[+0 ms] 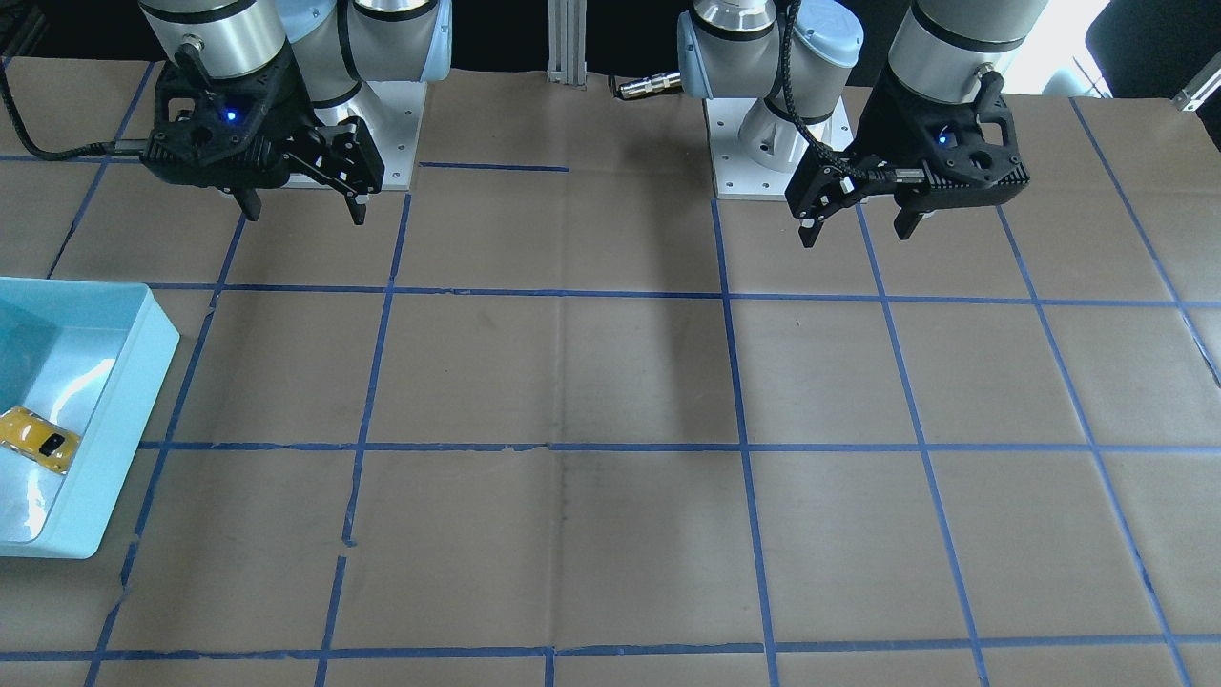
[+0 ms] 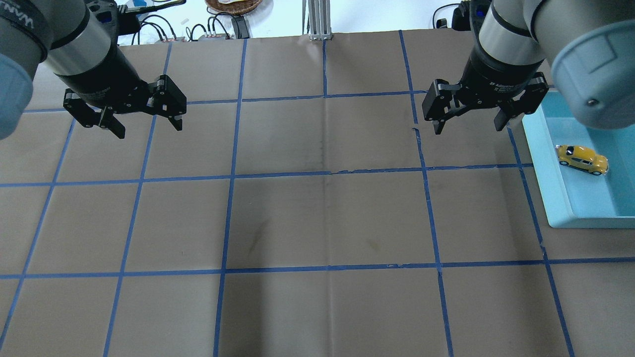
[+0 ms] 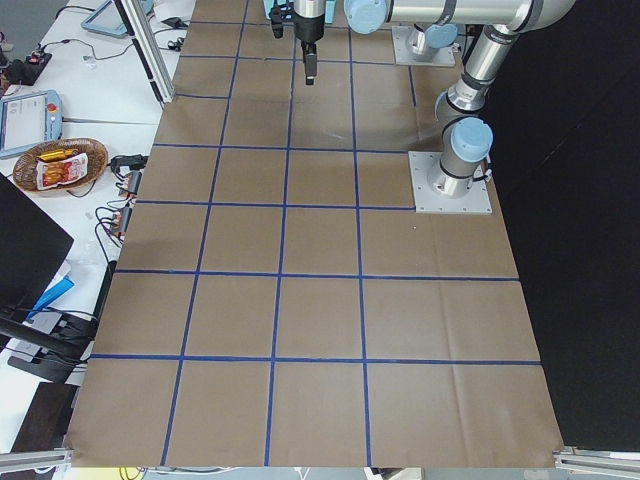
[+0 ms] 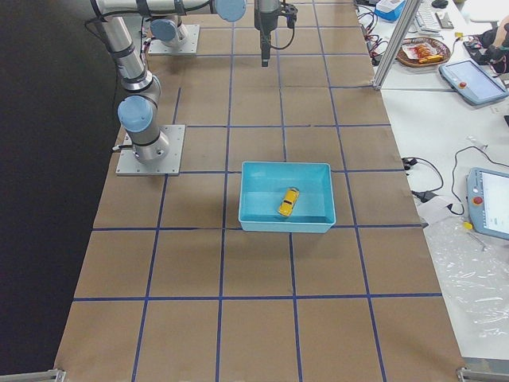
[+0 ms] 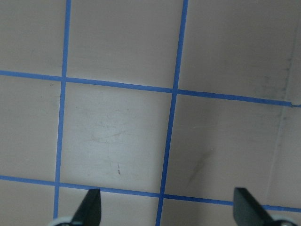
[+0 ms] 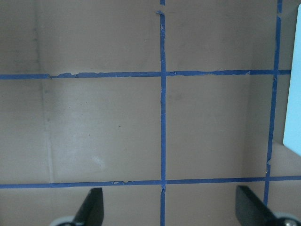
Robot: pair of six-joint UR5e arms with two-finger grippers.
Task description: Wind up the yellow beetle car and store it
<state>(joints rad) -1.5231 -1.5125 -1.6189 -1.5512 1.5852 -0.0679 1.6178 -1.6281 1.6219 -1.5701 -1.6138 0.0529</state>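
Observation:
The yellow beetle car [image 2: 583,159] lies on the floor of a light blue bin [image 2: 543,163] at the table's right side. It also shows in the front-facing view [image 1: 38,439] and the exterior right view [image 4: 289,202]. My right gripper [image 2: 468,128] is open and empty. It hangs above the table just left of the bin's far end, apart from the car. My left gripper [image 2: 149,129] is open and empty above the far left of the table. Each wrist view shows two spread fingertips over bare paper: left [image 5: 169,207], right [image 6: 170,205].
The table is covered in brown paper with a grid of blue tape lines [image 2: 327,173]. The bin's edge [image 6: 294,94] shows at the right of the right wrist view. Both arm bases [image 1: 763,162] stand at the robot's side of the table.

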